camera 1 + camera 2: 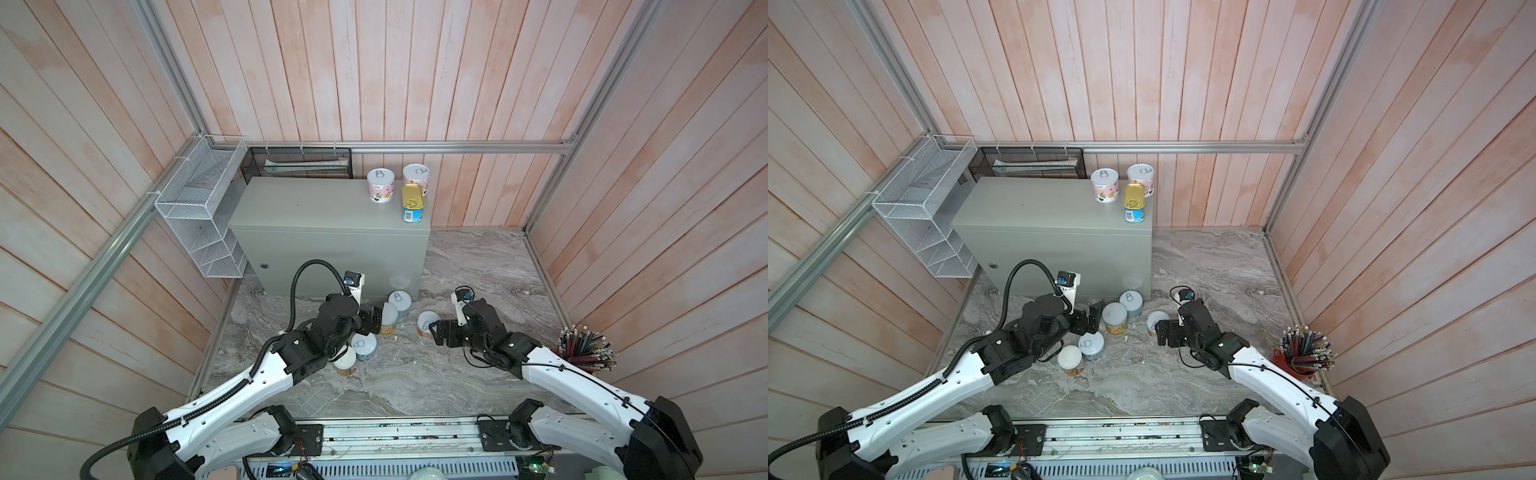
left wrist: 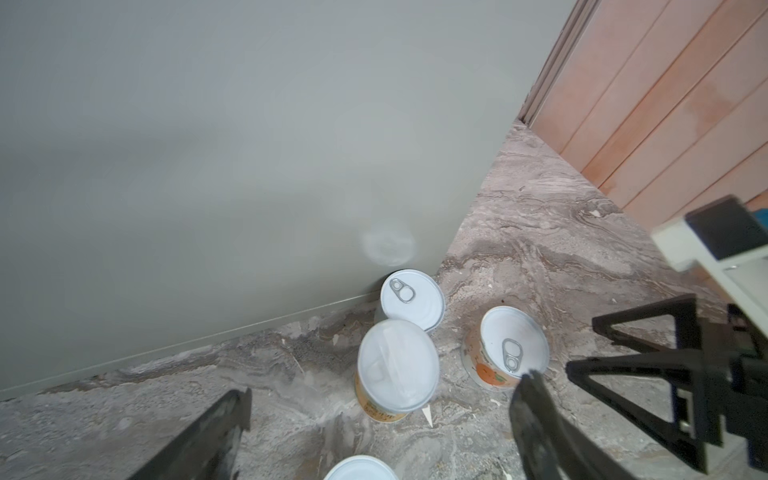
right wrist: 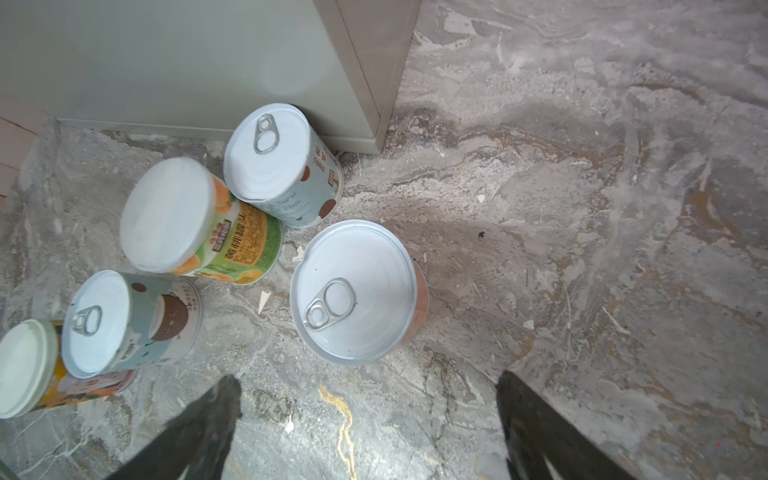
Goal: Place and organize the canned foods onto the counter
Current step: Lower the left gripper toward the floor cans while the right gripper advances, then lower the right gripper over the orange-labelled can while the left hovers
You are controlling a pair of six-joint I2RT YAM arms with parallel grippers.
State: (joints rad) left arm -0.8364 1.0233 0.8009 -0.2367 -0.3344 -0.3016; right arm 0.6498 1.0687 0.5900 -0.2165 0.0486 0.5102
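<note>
Counter: three tins set at its right end, five cans left before its front. Pick-up is not yet made. Left gripper, jaws apart, is aimed at a plain-lidded can; right gripper, jaws apart, at a ring-pull can. Closing is called for next.

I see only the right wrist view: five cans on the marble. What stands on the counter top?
Observer: Two pink cans and a blue tin, all at the right end of the counter.
Operator: Where is the left end effector?
Observer: The left end effector is open and points at a plain-lid can, without gripping it.
Operator: Is anything else on the right side?
Observer: A red cup of pencils stands by the right wall.
</note>
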